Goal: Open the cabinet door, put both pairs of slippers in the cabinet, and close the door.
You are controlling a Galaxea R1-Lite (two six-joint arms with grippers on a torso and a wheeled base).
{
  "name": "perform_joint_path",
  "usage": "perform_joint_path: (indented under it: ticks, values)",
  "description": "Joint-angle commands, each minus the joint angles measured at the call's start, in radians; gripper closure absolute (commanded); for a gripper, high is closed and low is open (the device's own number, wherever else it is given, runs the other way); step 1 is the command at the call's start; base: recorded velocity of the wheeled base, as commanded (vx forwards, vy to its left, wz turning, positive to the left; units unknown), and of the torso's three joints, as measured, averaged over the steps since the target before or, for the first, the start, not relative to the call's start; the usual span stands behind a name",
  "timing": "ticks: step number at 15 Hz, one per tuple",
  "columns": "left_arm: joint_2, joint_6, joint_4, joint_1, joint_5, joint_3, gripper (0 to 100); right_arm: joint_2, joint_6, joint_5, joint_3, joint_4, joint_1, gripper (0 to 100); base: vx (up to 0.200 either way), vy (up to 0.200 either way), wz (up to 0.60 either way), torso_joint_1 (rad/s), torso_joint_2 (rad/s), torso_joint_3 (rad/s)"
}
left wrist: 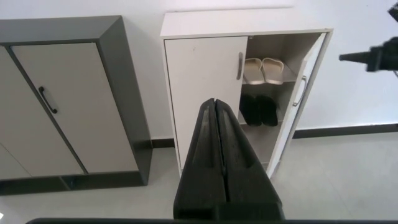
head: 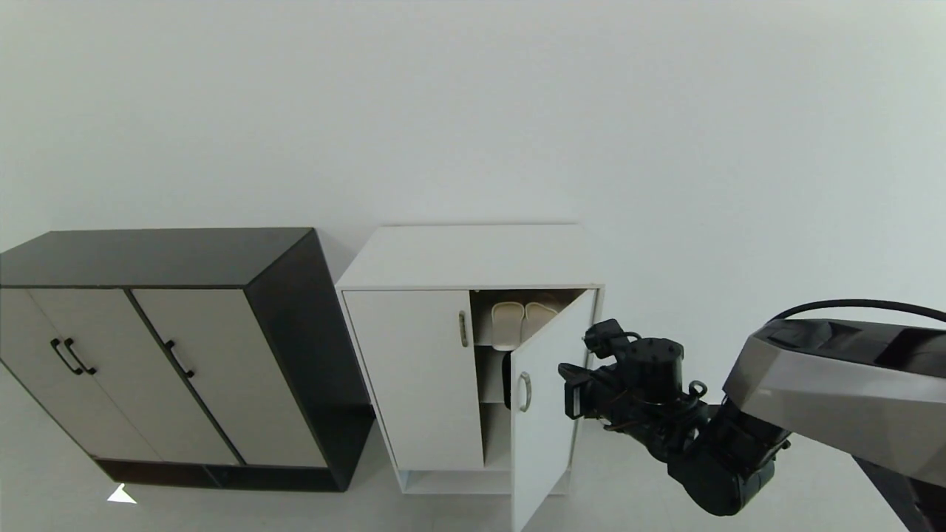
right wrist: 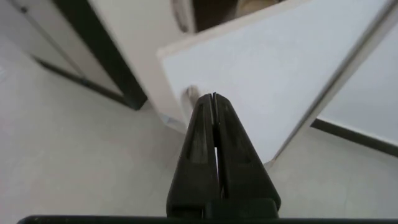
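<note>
Behind half-open door [head: 545,414], black slippers [head: 506,380] mostly hidden.

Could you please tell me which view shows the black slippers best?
The left wrist view: both black slippers sit in plain sight inside the cabinet. In the head view the open door hides all but a dark sliver. The right wrist view faces that door's outside.

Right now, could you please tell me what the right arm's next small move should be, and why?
Probably press the half-open white door shut with the right pincer. The beige slippers and black slippers already sit on shelves inside the cabinet, and the shut pincer is at the door's outer face, beside its handle.
</note>
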Motion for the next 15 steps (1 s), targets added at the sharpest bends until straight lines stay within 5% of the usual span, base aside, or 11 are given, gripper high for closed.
perform_joint_path:
  ticks: [1,12,15]
  values:
    - [0.001,0.000,0.000,0.000,0.000,0.000,100,-0.009,-0.015,0.026,0.081,-0.041,-0.010,100,0.200,0.000,0.00,0.002,0.00,0.002]
    - [0.001,0.002,0.000,0.000,0.000,0.000,100,-0.001,-0.018,0.062,0.154,-0.042,-0.005,100,0.200,0.000,0.00,0.004,0.00,0.002]
    - [0.001,0.000,0.000,0.000,0.000,0.000,100,0.002,-0.018,0.063,0.147,-0.041,-0.005,100,0.000,0.000,0.00,0.000,0.00,0.000]
